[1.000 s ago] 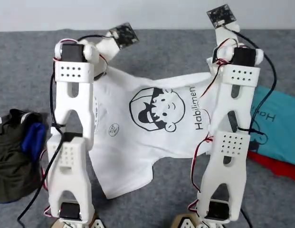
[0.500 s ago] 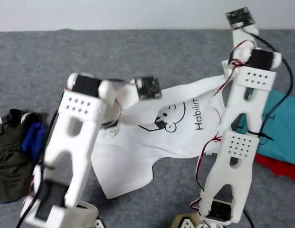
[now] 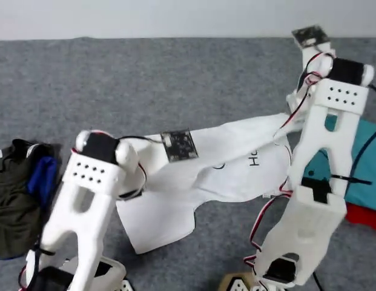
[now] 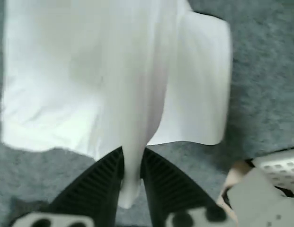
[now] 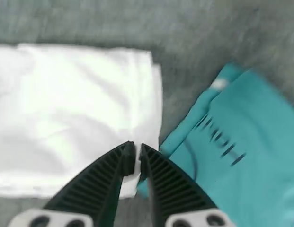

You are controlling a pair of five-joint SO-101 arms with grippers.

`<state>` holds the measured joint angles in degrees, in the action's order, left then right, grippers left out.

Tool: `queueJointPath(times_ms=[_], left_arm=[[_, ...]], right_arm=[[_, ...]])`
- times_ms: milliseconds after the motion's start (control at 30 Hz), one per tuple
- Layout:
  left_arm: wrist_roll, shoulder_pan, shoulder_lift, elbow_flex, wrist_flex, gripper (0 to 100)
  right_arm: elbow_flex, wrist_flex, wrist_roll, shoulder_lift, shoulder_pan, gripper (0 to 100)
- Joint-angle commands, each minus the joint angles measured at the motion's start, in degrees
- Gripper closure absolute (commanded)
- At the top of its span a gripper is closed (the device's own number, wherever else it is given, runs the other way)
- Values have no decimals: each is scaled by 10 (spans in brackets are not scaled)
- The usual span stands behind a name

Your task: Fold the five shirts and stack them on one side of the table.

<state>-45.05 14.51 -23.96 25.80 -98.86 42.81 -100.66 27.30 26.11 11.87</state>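
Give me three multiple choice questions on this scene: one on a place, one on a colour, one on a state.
1. Where is the teal shirt? A beside the left arm; B beside the right arm; C in a gripper.
2. What colour is the shirt held by the left gripper and right gripper? A red; B teal; C white.
3. The left gripper is: A open; B shut on cloth; C shut on nothing.
Answers: B, it lies there; C, the white shirt stretches between them; B, it pinches a white fold.
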Motion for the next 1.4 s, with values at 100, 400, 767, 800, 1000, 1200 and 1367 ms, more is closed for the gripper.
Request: queueJointPath(times_ms=[100,400,767,800,1000,1200,1367], left_arm=[[33,52,-42,63,-20,995],[33,49,-48,109,-20,995],[-2,60,-50,150,-20,947],[-2,60,-50,150,-19,918],[2,55,-50,150,-18,864],[49,55,-51,131,-17,827],[84,24,-51,51,-17,827]], right_arm=[[-146,-22,24,-98,-6,988],[-231,13,24,-104,-2,988],[-277,31,25,-104,-3,987],[-277,32,29,-104,-3,987],[-277,26,40,-109,-4,814],[-274,26,40,-109,-5,673],[-251,25,40,-110,-10,674]])
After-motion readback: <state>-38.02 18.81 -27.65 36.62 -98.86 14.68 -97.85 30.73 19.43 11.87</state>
